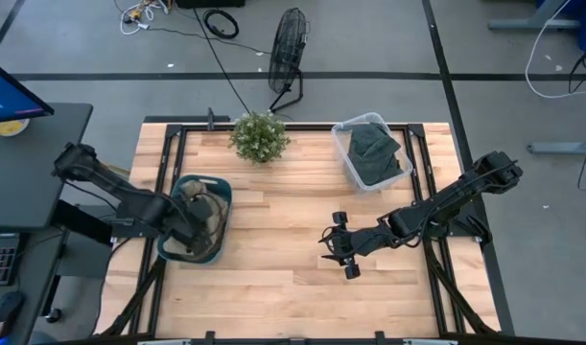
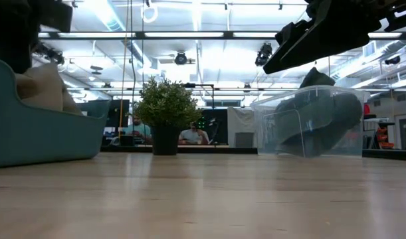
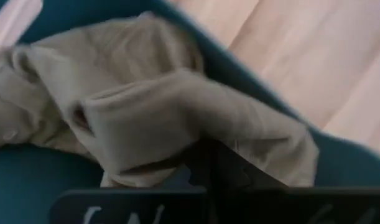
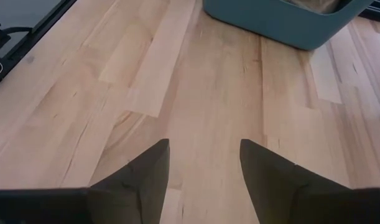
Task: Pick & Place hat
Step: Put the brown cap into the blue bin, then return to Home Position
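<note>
A beige hat (image 3: 152, 112) lies crumpled inside a teal basket (image 1: 216, 196) on the table's left side. My left gripper (image 1: 189, 222) reaches down into that basket; in the left wrist view its dark fingers (image 3: 209, 167) stand together under a fold of the beige cloth. My right gripper (image 4: 205, 163) is open and hovers over bare wood near the table's middle (image 1: 342, 247), touching nothing. A dark green hat (image 1: 373, 151) sits in a clear bin (image 1: 342, 129) at the far right. My left gripper is shut on the beige hat at a fold of cloth (image 3: 196, 134) near the hat's middle, coming from above into the basket. The cloth covers the fingertips, so the number of layers cannot be told. The hat still rests on the basket's floor.
A potted plant (image 1: 260, 136) stands at the far edge between basket and bin. Open wood (image 1: 273, 278) lies along the near half of the table. A floor fan (image 1: 289, 48) and cables lie beyond the far edge; a desk with a monitor (image 1: 10, 96) stands to the left.
</note>
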Motion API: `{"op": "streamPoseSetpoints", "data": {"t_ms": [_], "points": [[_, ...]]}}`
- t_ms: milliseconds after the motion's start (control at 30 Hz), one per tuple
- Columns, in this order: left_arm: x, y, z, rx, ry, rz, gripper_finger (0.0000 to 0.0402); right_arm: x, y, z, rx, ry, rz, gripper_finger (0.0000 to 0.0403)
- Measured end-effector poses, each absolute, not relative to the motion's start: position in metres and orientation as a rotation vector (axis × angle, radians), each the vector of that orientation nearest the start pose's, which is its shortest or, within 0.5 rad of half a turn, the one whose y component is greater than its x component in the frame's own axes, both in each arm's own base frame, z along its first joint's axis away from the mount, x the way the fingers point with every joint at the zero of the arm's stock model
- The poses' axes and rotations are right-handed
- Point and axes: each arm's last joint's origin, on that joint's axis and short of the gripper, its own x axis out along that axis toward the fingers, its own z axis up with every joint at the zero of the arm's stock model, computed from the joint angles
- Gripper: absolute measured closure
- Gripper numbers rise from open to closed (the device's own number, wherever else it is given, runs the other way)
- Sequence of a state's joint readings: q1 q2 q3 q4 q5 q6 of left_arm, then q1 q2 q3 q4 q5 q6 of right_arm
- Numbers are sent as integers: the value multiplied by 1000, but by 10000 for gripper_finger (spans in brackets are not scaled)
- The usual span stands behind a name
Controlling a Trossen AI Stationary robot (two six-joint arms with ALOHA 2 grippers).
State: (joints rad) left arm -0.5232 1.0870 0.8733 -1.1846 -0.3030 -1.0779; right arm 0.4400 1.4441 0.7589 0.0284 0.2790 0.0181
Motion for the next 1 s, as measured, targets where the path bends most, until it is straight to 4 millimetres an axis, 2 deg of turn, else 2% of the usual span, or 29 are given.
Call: {"op": "streamPoseSetpoints", "data": {"t_ms": [133, 300, 467, 600, 700, 833, 1000], "points": [[147, -75, 246, -351, 1203, 493, 398, 266, 116, 198, -214, 616, 149, 203], [154, -76, 274, -307, 1055, 485, 399, 262, 116, 207, -205, 587, 152, 203], [162, -74, 310, -178, 820, 521, 396, 245, 106, 245, -157, 456, 84, 203], [159, -69, 333, -47, 737, 550, 395, 213, 88, 278, -148, 388, 16, 205], [150, -63, 343, -15, 716, 554, 398, 185, 74, 296, -115, 362, -24, 213], [126, -53, 346, -9, 650, 551, 397, 154, 57, 311, -107, 321, -102, 222], [92, -38, 330, -130, 497, 516, 398, 128, 44, 322, -66, 220, -132, 227]]}}
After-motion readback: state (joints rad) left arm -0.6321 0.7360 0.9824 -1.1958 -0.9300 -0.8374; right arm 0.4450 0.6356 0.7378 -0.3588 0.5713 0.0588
